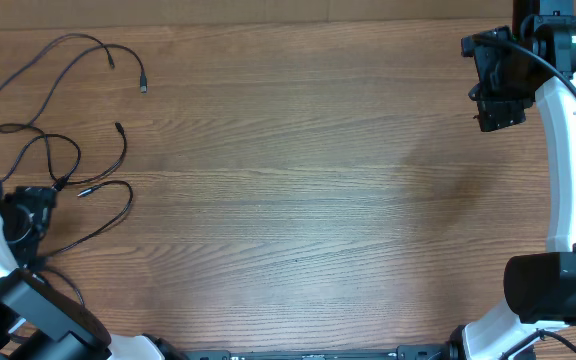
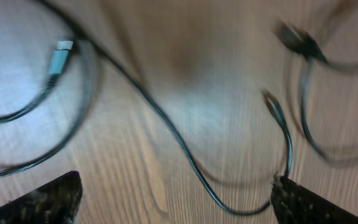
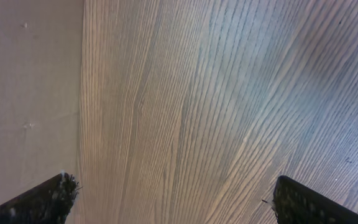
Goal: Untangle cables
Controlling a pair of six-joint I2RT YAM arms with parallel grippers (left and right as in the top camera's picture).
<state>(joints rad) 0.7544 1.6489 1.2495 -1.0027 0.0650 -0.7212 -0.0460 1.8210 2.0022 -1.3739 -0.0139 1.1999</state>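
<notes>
Several thin black cables [image 1: 60, 182] lie at the left edge of the table [image 1: 298, 200], mostly as loose open loops, with a few strands crossing close to the left hand [image 2: 178, 202]. That hand is moving well above the table, wrist view blurred. Its fingertips [image 2: 48, 199] show at both bottom corners, so it is spread wide and holds nothing. One strand curves right up to one finger, and contact there cannot be told. Judged step: pick one strand and draw it clear. To do it well, close on a single cord away from the crossing, preferably near a plug [image 2: 59, 56]. Then pull it outward toward bare wood, low and slow, so neighbouring loops are not dragged into a knot. Right hand [image 3: 179, 200] hovers at the far right corner, well apart from the cables. Its fingers are spread wide over bare wood and it is empty; it could pin a strand if brought across.
</notes>
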